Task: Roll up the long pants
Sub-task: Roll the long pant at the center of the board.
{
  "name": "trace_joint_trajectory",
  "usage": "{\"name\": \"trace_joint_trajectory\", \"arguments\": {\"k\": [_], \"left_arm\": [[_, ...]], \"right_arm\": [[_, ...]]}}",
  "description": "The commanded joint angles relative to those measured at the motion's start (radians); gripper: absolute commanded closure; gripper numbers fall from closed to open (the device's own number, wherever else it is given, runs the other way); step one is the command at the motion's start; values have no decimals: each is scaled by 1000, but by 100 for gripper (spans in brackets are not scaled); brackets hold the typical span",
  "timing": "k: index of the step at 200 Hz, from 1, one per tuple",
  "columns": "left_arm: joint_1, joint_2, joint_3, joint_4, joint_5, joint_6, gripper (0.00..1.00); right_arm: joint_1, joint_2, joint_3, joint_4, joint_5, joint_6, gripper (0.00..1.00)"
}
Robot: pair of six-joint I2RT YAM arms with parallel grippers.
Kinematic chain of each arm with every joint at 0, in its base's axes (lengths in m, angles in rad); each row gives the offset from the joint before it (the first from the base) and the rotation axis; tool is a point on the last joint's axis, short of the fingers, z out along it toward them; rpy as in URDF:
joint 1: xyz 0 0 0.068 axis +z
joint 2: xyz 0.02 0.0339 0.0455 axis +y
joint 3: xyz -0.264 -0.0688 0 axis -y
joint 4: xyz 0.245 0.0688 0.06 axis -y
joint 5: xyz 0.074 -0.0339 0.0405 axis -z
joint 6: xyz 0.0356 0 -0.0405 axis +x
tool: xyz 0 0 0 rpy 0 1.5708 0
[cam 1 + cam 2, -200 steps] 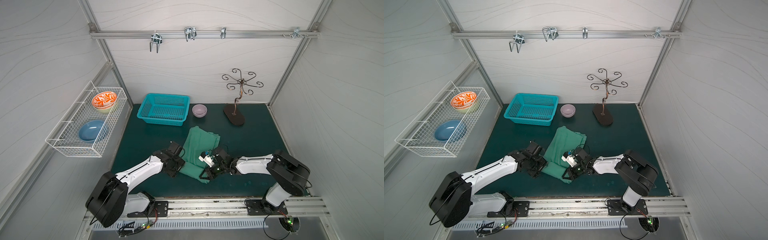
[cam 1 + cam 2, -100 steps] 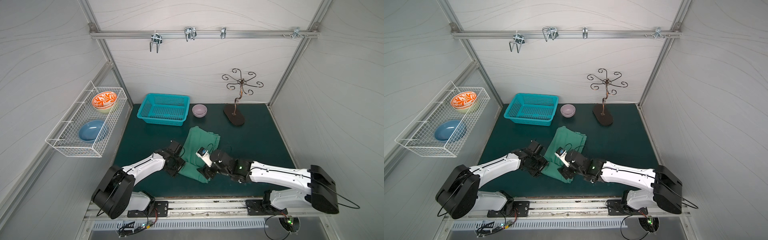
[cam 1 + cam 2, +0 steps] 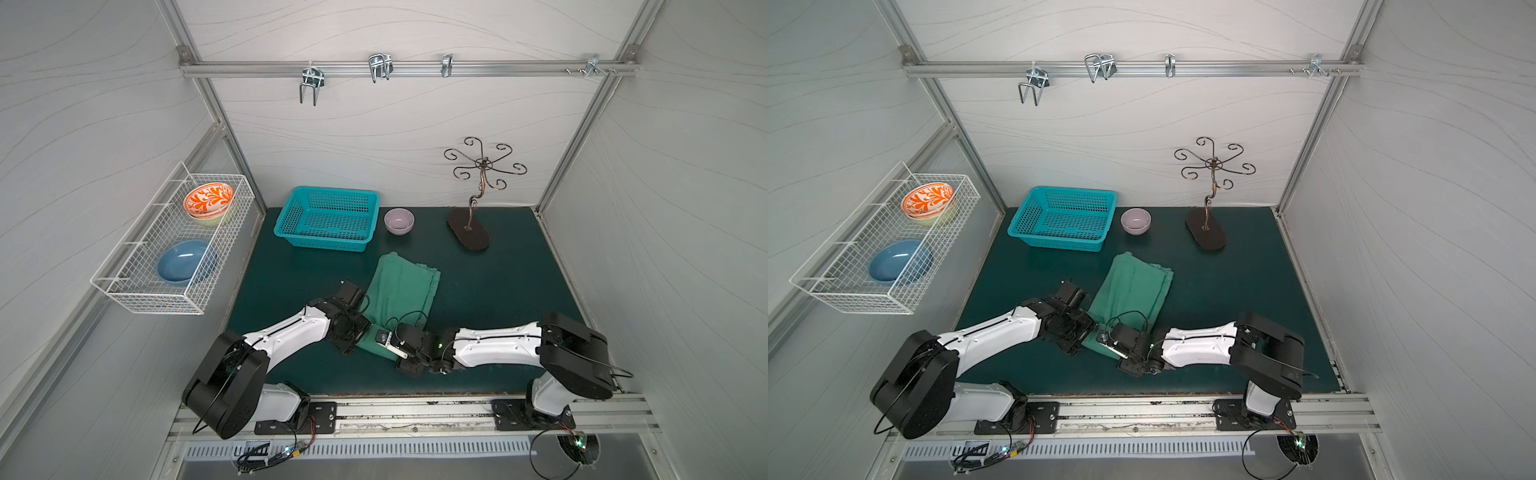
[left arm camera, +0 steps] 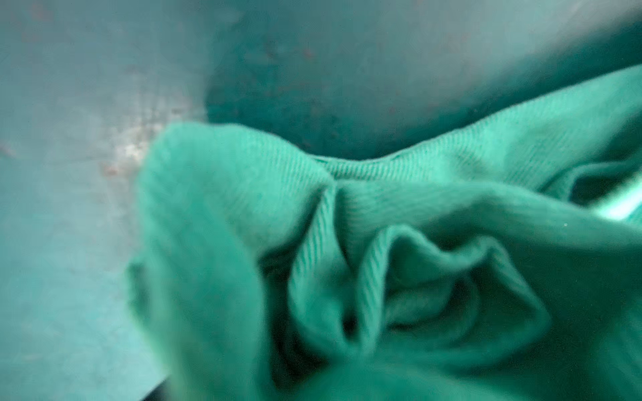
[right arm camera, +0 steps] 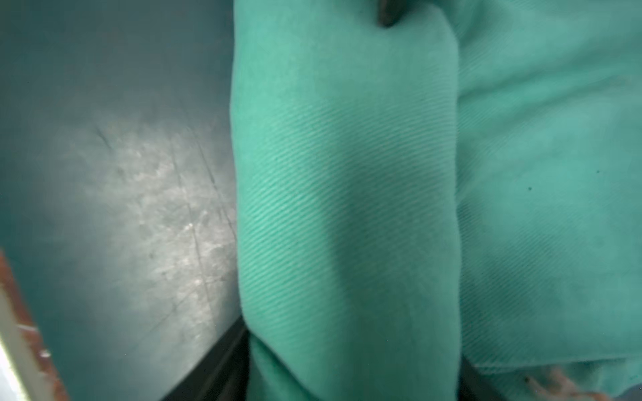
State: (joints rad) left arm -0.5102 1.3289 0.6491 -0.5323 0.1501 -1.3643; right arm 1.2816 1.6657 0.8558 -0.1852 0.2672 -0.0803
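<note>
**A:** What has just changed?

**B:** The right arm lay stretched low half a second ago and is now drawn back, elbow raised. The right gripper point(image 3: 386, 347) is at the near end of the long pants point(image 3: 405, 286), a folded strip on the mat point(image 3: 498, 291). The left gripper point(image 3: 355, 338) has stayed at that end's left edge.

**A:** What does that mean for the task?

**B:** In my judgement the rolling has only begun. There is a short roll point(image 5: 347, 208) at the near end, and most of the length still lies flat.

**A:** And the claws?

**B:** I cannot tell for either one. Cloth fills both wrist views, and from above the wrists cover the fingers.
</note>
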Motion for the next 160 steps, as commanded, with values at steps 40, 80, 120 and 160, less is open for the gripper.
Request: {"name": "trace_joint_trajectory", "arguments": {"k": [40,80,120,160], "left_arm": [[15,-178,55,-110,-80,-14,20],[16,-300,16,-210,-97,-58,15],[15,-346,-27,-201,-75,-87,12],[14,-306,-57,-128,-50,-102,12]], "right_arm": [[-79,1,4,-50,-218,88,91],[-215,2,9,18,-660,207,100],[-279,65,44,115,-1019,286,100],[-318,99,24,156,-1103,357,100]]}}
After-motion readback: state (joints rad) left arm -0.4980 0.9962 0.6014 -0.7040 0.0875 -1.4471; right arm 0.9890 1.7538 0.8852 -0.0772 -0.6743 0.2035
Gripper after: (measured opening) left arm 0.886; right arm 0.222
